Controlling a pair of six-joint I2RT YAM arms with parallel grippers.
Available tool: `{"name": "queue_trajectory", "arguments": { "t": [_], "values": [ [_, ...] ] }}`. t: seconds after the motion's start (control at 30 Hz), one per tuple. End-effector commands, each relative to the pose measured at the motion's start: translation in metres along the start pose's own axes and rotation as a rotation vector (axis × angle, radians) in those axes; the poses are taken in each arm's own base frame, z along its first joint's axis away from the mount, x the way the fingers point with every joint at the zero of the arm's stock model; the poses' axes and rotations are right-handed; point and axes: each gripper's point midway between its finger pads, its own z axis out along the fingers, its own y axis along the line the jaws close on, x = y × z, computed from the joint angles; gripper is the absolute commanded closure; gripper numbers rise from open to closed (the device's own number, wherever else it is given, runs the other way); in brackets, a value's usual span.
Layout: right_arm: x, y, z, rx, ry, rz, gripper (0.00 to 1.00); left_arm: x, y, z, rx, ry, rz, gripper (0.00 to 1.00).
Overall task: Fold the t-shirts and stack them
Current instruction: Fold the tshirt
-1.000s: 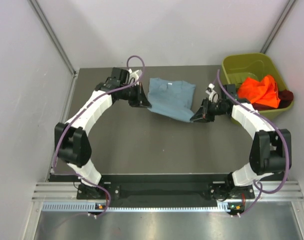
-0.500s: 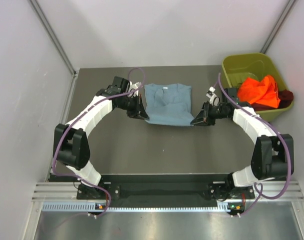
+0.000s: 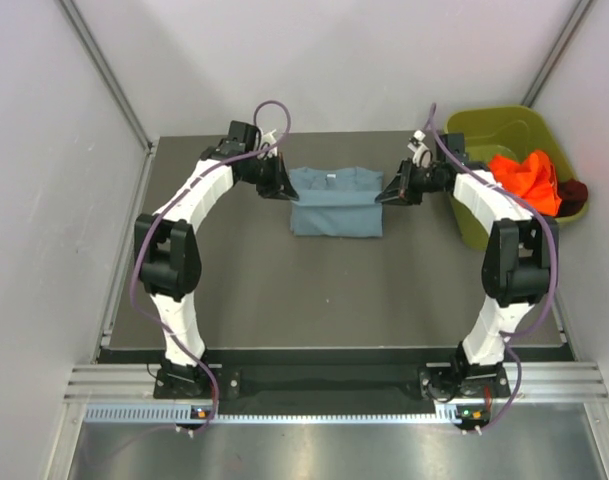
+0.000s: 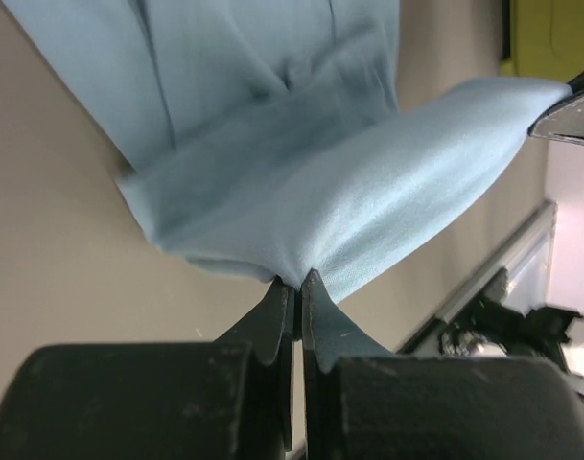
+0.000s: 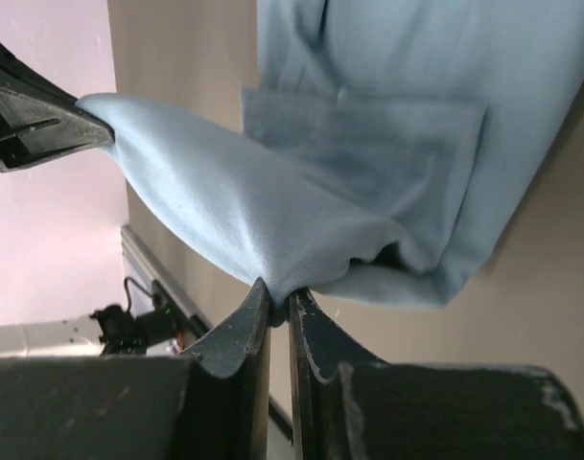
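My left gripper point(image 4: 299, 280) is pinched tight on an edge of the blue shirt point(image 3: 334, 208), the cloth bunching to a point right at my fingertips. My right gripper point(image 5: 278, 289) is clamped on the same edge at its other end. Between them the fabric hangs as a lifted band, clear of the layer lying flat beneath it.

A second ago I held this edge lower down, nearer my bases, and the shirt sat crooked on the table point(image 3: 284, 300). Since then both arms have swung away from me and carried the edge over the body of the shirt, towards the collar end. The shirt now lies squarer and shorter in the middle of the far half of the table, with a crease forming along its near side.

I judge this fold to be nearly laid. The held edge is not yet down, so what is left is to lower it evenly and let go without dragging the layer under it.

Farther off to the right, the orange shirt point(image 3: 524, 178) and the maroon shirt point(image 3: 575, 192) lie crumpled in the bin point(image 3: 484, 125), unfolded. Most of the task is still ahead.
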Motion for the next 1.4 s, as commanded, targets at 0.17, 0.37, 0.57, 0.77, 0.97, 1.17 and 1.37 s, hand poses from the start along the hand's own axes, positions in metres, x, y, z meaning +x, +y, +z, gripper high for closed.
{"name": "queue_trajectory", "arguments": {
  "t": [0.17,0.37,0.57,0.77,0.97,1.17,1.37],
  "values": [
    [-0.077,-0.01,0.016,0.007,-0.12,-0.091,1.0,-0.081,0.022,0.018,-0.047,-0.156,0.135,1.0],
    [-0.098,-0.035,0.049,0.019,-0.113,-0.086,1.0,-0.114,0.045,0.047,-0.076,-0.212,0.164,1.0],
    [-0.114,-0.046,0.065,0.025,-0.119,-0.102,1.0,-0.133,0.067,0.067,-0.117,-0.252,0.196,1.0],
    [-0.12,-0.054,0.076,0.03,-0.125,-0.101,1.0,-0.156,0.078,0.073,-0.117,-0.316,0.207,1.0],
    [-0.135,-0.055,0.081,0.032,-0.162,-0.132,1.0,-0.183,0.084,0.077,-0.13,-0.41,0.23,0.98],
    [-0.159,-0.051,0.079,0.043,-0.22,-0.173,0.71,-0.202,0.086,0.075,-0.159,-0.48,0.26,0.56],
    [-0.178,-0.011,0.052,0.027,-0.298,-0.253,0.37,-0.216,0.068,0.019,-0.258,-0.554,0.248,0.31]
  ]
}}
